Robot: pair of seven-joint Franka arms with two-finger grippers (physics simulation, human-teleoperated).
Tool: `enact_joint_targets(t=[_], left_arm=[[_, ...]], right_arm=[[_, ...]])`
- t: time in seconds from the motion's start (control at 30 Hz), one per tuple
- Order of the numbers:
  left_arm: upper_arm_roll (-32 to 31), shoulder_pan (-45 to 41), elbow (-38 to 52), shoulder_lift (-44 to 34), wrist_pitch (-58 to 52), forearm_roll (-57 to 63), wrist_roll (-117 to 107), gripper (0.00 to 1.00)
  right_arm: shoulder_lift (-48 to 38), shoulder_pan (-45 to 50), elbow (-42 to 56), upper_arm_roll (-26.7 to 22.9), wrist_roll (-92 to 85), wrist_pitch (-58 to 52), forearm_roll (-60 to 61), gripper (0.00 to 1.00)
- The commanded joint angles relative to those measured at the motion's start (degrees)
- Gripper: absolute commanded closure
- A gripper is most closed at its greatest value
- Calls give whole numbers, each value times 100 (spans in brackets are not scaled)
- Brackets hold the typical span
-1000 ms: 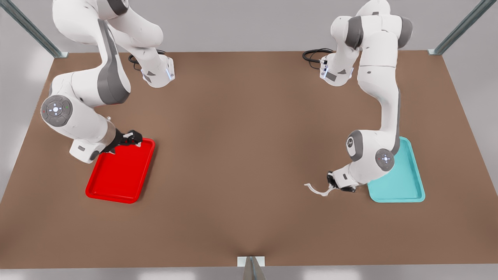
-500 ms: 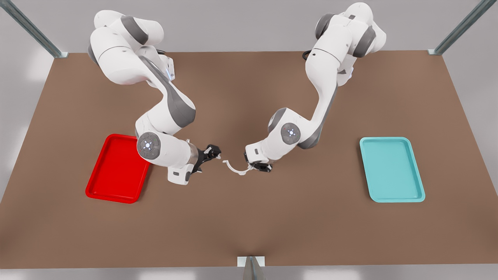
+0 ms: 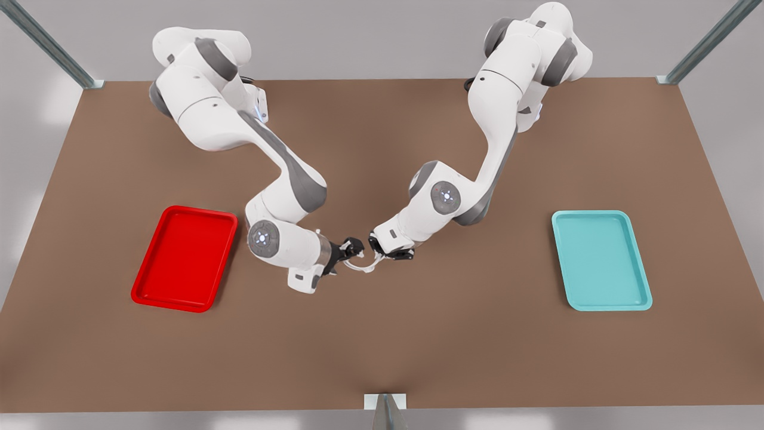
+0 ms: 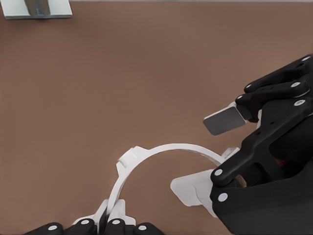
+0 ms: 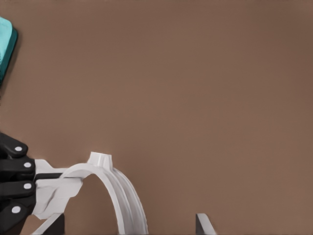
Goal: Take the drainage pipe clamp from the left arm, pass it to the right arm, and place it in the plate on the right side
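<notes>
Mid-table handover: the small thin white plastic half-ring drainage pipe clamp [image 3: 362,267] hangs between two black grippers, well apart from both trays and above the brown tabletop [image 3: 382,346]. The left gripper [image 3: 378,257], on the arm at the front view's right, is closed on the flat tab at one end of the strap, as the left wrist view shows [image 4: 115,227]. The right gripper [image 3: 352,247], on the arm at the front view's left, stands wide open with its pads on either side of the strap's other end [image 4: 208,156], not yet gripping it.

The clamp's long axis, tab to tab, runs left to right across the front view, from one gripper to the other. Its arch bows towards the near edge of the table, and its open side faces the far edge.

The risk appears to lie in the timing. If the left gripper lets go before the right gripper has closed, the strap probably drops to the table. The strap is thin and curved, so pads closing off-centre could twist it or squeeze it out sideways. The glossy red shallow rectangular tray [image 3: 197,209], the goal, lies at the front view's left. The teal tray [image 3: 600,213] of the same shape lies at the front view's right.
</notes>
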Motion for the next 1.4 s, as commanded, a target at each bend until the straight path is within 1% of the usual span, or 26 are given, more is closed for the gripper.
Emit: enact_joint_targets(t=[0.0, 0.03, 0.07, 0.1, 0.13, 0.3, 0.33, 0.37, 0.5, 0.53, 0.57, 0.73, 0.83, 0.87, 0.93, 0.97, 1.0, 1.03, 1.07, 1.1, 1.17, 1.2, 1.23, 1.27, 1.3, 1.37], left_arm=[[-11, 1, -1, -4, 21, -25, -1024, 79], [-11, 1, -1, -4, 21, -25, -1024, 79], [-11, 1, -1, -4, 21, -25, -1024, 79], [-11, 9, -1, -4, 21, -26, -1024, 79], [-11, 9, -1, -4, 21, -25, -1024, 79], [-11, 9, -1, -4, 21, -34, -1033, 79], [-11, 9, -1, -4, 21, -34, -1024, 79], [-11, 18, -1, -4, 21, -34, -1024, 79], [-20, 27, -1, -4, 21, -52, -1015, 79], [-11, 27, -1, -4, 21, -43, -998, 2], [-11, 27, -1, -4, 21, -43, -1024, 0], [15, 36, -1, -13, 21, -26, -1024, 0], [102, 203, -1, -320, -313, 27, -1007, 0], [340, 203, -1, -408, -541, 27, -980, 0], [542, 317, 8, -479, -963, 45, -971, 0], [753, 554, 43, -619, -1473, 132, -884, 0], [797, 835, 43, -725, -1939, 448, -541, 0], [1157, 888, 43, -883, -2360, 1134, -155, 0], [1746, 897, 43, -1085, -2984, 1214, 680, 0], [2177, 897, 43, -1217, -3345, 1187, 1164, 0], [2642, 888, 43, -1489, -3670, 1196, 1498, 0], [2573, 958, 26, -1963, -3873, 1231, 1498, 0], [1301, 2055, -80, -2377, -3978, 1582, 1481, 0], [-255, 3382, -124, -2649, -3970, 2250, 1455, 0], [-565, 3727, -493, -2939, -3899, 2470, 1525, 0], [-556, 3745, -669, -3089, -3952, 2497, 1490, 0]], right_arm=[[19, 33, 3, 6, 173, 584, 6, 0], [19, 33, -5, -3, 146, 575, -3, 0], [27, 42, -49, -3, 67, 575, -11, 3], [27, 24, -102, -3, -65, 566, -11, 16], [27, 16, -155, -3, -91, 558, -11, 23], [19, 7, -489, -3, -399, 531, -29, 24], [10, -11, -471, -3, -425, 531, -29, 54], [10, -11, -462, -12, -417, 549, -29, 67], [1, -20, -462, -12, -408, 558, -29, 73], [-8, -28, -462, -21, -408, 566, -29, 74], [-16, -28, -462, -21, -399, 566, -29, 74], [-43, -81, -462, -21, -408, 531, -29, 74], [-183, -143, -568, -12, -390, 479, -38, 74], [-350, -301, -796, -3, -373, 478, -117, 73], [-711, -599, -1200, -3, -381, 487, -134, 73], [-965, -784, -1517, -3, -373, 496, -319, 73], [-1194, -933, -1851, -3, -364, 505, -319, 74], [-1405, -1127, -2132, -3, -373, 496, -319, 74], [-1581, -1346, -2396, -3, -364, 496, -486, 74], [-1704, -1531, -2606, -3, -399, 487, -512, 74], [-1993, -1908, -2975, 6, -434, 479, -671, 74], [-2178, -2102, -3064, 23, -592, 233, -671, 74], [-2275, -2322, -3090, 23, -619, 13, -671, 74], [-2363, -2594, -3204, 23, -785, -58, -706, 74], [-2512, -2911, -3424, 23, -1119, -58, -794, 73], [-2671, -3411, -3644, 14, -1663, -66, -881, 73]])
